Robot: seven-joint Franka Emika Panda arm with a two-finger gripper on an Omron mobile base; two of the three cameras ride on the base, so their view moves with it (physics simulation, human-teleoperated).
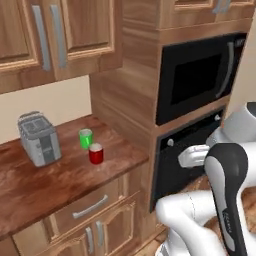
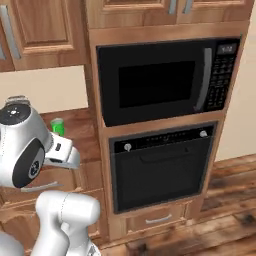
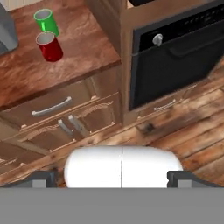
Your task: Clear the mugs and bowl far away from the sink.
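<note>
Mugs stand upright on the wooden counter (image 1: 60, 185), near its right end and just short of the tall oven cabinet (image 1: 125, 95); green mug (image 1: 86, 138) sits behind, toward the wall; red mug (image 1: 95, 153) sits in front, nearer the counter's front edge; seem to touch or nearly touch, exact gap not clear. Sit well right of the toaster (image 1: 39, 138), with bare wood between. Look small, rigid and light; likely ceramic or similar, so smooth-walled and a little slippery, and prone to tip if nudged at the rim; probably chip if dropped. Best taken across the cylinder body, one finger each side, low enough to stay stable; rim pinch with one finger inside the open mouth also looks workable; handles too small to make out, so not a sound target. Red mug looks the easier first pick, being frontmost; closeness of the green one leaves little room for a finger between them, so approach from the free sides seems wiser. Gripper (image 3: 112, 177) hangs above the floor in front of the lower drawers, well apart from both mugs, tips spread wide at the two sides of the hand view, nothing between them. No bowl or sink to place here; oven (image 2: 160, 165) and microwave (image 2: 160, 80) fill the cabinet to the right.
</note>
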